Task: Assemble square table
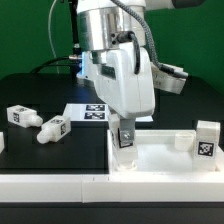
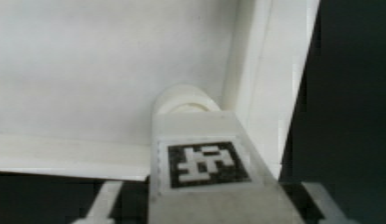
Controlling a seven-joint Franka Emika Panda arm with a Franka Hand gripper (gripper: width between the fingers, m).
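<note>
- The leg (image 1: pixel 124 140), short and white with a black-and-white tag, stands upright on the slab (image 1: pixel 165 158), at the slab's end on the exterior view's left.
- In the wrist view it sits close beside the slab's raised rim (image 2: pixel 261 60). The corner socket under it is hidden, so I cannot tell if it is seated.
- The gripper (image 1: pixel 124 135) comes straight down from above, its fingers (image 2: pixel 105 203) clamped on the leg's sides.
- To do the step well: hold the leg plumb, centre it over the socket and clear of the rim, then press down and turn gently. Let go only when it stands firm.
- A second leg (image 1: pixel 207 140) stands upright at the slab's right end.
- Two loose legs (image 1: pixel 52 128) lie on the dark table (image 1: pixel 40 160), well to the left.
- The marker board (image 1: pixel 90 112) lies farther back.
</note>
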